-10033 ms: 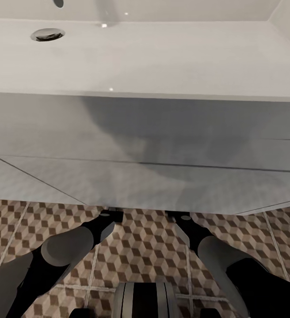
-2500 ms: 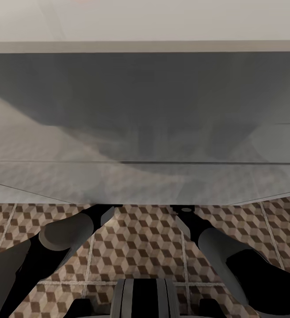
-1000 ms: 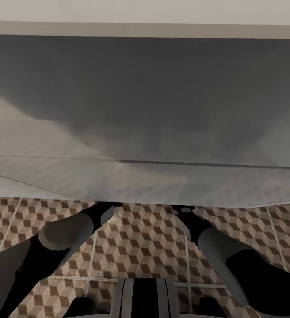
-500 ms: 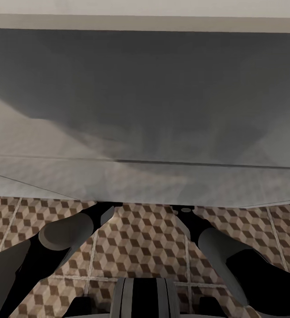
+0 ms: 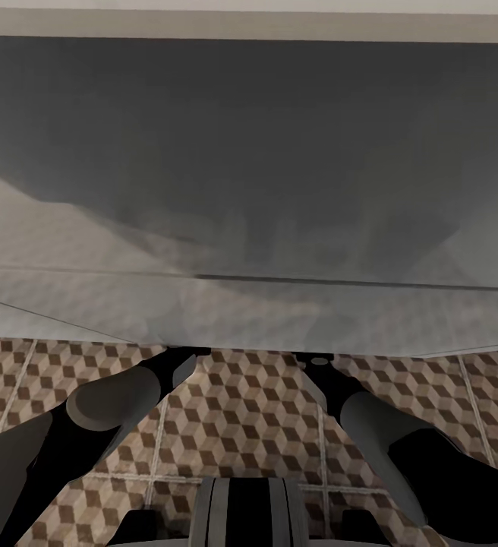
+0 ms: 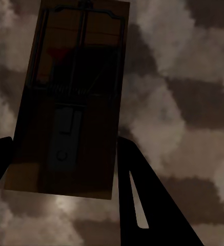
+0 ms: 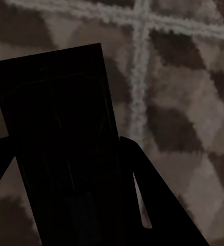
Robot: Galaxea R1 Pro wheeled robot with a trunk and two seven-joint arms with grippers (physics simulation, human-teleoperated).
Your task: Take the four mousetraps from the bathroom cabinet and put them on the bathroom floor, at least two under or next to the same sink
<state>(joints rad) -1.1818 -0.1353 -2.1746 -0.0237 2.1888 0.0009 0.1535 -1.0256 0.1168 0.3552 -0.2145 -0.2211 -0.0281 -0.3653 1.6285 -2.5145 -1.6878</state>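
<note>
each claw, left gripper and right gripper, clenches a mousetrap under the sink; neither looks set down yet.

Bathroom floor: large square tiles printed with a brown, beige and white cube pattern, divided by pale grout lines. Its far part passes beneath the sink, whose grey front overhangs it. In the left wrist view a mousetrap appears against the tiles; whether it rests on the floor cannot be told.
</note>
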